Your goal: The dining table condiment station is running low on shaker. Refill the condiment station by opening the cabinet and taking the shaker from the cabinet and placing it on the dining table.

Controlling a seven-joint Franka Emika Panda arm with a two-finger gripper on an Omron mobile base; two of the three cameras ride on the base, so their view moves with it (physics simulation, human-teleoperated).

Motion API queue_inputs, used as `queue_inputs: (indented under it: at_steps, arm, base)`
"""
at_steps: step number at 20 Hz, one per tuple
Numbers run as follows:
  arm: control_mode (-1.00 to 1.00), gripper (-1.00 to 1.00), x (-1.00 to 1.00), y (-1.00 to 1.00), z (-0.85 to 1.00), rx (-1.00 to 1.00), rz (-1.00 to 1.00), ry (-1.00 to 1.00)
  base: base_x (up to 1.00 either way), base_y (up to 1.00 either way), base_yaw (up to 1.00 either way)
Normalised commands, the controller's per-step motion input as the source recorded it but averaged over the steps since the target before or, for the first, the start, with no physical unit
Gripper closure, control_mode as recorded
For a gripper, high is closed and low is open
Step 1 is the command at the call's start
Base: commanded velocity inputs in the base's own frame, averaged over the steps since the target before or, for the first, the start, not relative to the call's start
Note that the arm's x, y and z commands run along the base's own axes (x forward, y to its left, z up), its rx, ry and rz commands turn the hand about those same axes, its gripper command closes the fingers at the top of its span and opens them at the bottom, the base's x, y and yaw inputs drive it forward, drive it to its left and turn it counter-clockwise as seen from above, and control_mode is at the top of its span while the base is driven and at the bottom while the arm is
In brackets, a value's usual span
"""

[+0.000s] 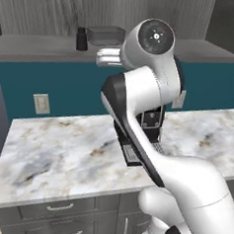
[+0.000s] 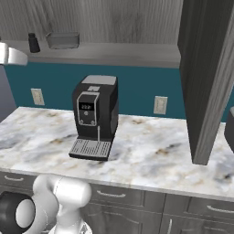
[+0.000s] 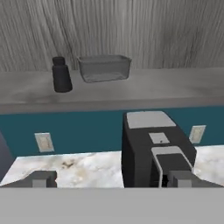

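so the cabinet (image 2: 208,77) is open, its grey wood-grain door swung out edge-on toward the camera in the right base view, and you can see straight onto the shelf (image 3: 175,85) inside. the shaker (image 3: 61,75) is sitting upright on that shelf, little black thing with a narrower top, toward the left end of it. just beside it on the shelf, to its right, there's a clear rectangular container (image 3: 104,67); the two look close but not touching.

the gripper (image 3: 111,179) is wide open and has nothing between its fingers. in the hand view the two dark finger tips poke up at the bottom, one left and one right, and the shaker is up above and left of the gap, well apart from them. so nothing is gripped or even touched.

below the shelf there's the teal wall with a couple of white outlets (image 3: 43,141), then the marble counter (image 1: 62,154). the black coffee machine (image 2: 95,117) stands on that counter, below the shelf and off to the right of the shaker. in the left base view the white arm (image 1: 150,91) rises in front of the counter and covers most of the machine, with the shaker visible on the shelf just left of the arm's top joint.
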Motion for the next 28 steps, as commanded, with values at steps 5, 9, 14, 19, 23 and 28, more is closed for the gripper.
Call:
queue_inputs:
  at_steps: [5,9,14,19,23,28]
  arm:
    - [-1.0,-1.0,0.12,0.16,0.05,-0.1,-0.02,-0.16]
    - [-1.0,-1.0,-0.23,0.23,0.01,0.0,0.0,-0.13]
    - [-1.0,-1.0,0.0,0.03,0.0,0.0,0.01,-0.07]
    - [-1.0,-1.0,0.0,0.0,0.0,0.01,0.0,-0.04]
    - [-1.0,-1.0,0.0,0.0,0.0,0.02,0.01,-0.02]
    - [-1.0,-1.0,0.09,0.02,0.0,0.03,0.01,0.0]
  base:
    - [0.0,0.0,0.0]
    - [0.0,0.0,0.0]
    - [0.0,0.0,0.0]
    - [0.0,0.0,0.0]
    - [0.0,0.0,0.0]
    - [0.0,0.0,0.0]
